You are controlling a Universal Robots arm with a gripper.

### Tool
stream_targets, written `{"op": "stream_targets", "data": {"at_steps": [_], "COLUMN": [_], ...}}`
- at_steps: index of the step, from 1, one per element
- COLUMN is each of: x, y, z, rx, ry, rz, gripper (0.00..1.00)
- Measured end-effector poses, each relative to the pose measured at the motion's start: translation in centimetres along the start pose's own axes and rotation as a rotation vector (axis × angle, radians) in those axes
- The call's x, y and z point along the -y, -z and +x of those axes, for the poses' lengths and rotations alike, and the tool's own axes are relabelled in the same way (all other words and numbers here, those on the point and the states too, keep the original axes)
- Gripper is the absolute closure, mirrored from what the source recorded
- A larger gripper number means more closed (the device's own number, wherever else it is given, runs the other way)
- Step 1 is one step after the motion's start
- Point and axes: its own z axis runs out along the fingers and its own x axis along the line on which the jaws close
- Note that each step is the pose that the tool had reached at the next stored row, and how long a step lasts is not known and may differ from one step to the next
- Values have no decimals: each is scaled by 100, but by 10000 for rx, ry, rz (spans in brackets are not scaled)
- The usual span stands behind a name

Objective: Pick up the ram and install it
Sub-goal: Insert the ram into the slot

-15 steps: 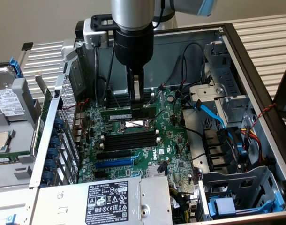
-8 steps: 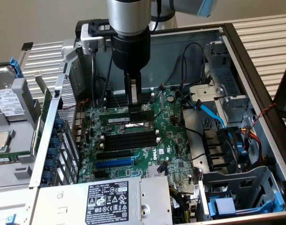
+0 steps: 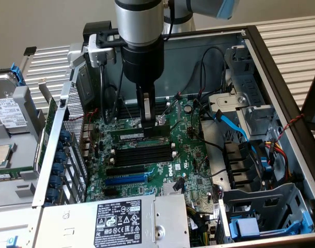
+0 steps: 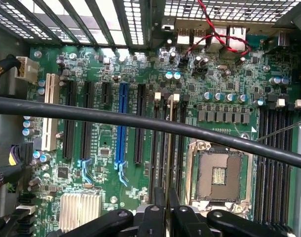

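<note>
1. The grey and black robot gripper (image 3: 147, 132) is reaching straight down into the open grey metal computer case (image 3: 199, 57), above the green motherboard (image 3: 191, 155).
2. Its two black fingers (image 4: 155, 217) are standing almost together, with only a thin gap between them. In that gap they are pinching the ram (image 3: 127, 135) at about the middle of its length.
3. In the exterior view the ram is showing as a long, thin, flat green circuit-board stick, standing on its long edge. Some darker patches are showing along its face, but the finer marks on it are too small to tell.
4. The ram is being held above the group of long black plastic memory slots (image 3: 142, 155) that is nearest to the long blue plastic slot (image 3: 125, 180). Its lower edge is still above the slots.
5. In the wrist view the ram (image 4: 166, 190) is appearing edge-on, as a narrow dark line running out from between the fingers, just beside the square metal processor socket (image 4: 217, 173).
6. A thick black cable (image 4: 91, 107) is crossing the wrist view in front of the motherboard.
</note>
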Motion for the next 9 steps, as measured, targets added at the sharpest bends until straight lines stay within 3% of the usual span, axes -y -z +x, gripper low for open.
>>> {"op": "stream_targets", "data": {"at_steps": [9], "x": [-1], "y": [-75], "z": [2], "rx": [-61], "ry": [-3], "rz": [21], "gripper": [86]}}
